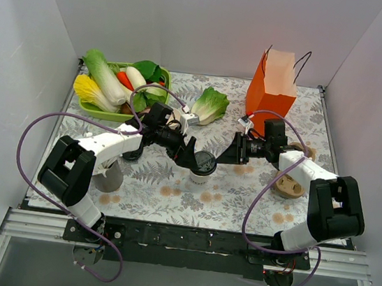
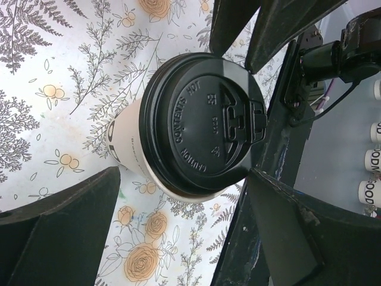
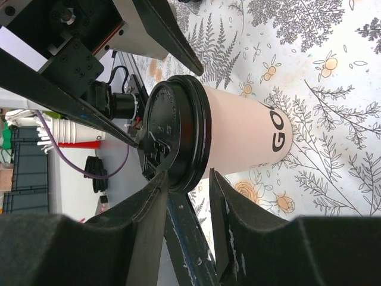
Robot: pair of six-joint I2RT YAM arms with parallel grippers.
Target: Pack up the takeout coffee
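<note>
The takeout coffee, a white paper cup with a black lid, stands upright on the floral cloth mid-table. In the left wrist view the takeout coffee fills the middle. My left gripper stands wide open on the cup's left, and its right fingertip touches the lid's edge. My right gripper comes in from the right. In the right wrist view the right gripper is part open at the rim of the lid.
An orange paper bag stands open at the back right. A green tray of vegetables sits at the back left, with a loose lettuce beside it. A grey cup is near the left arm, and a brown round item is near the right arm.
</note>
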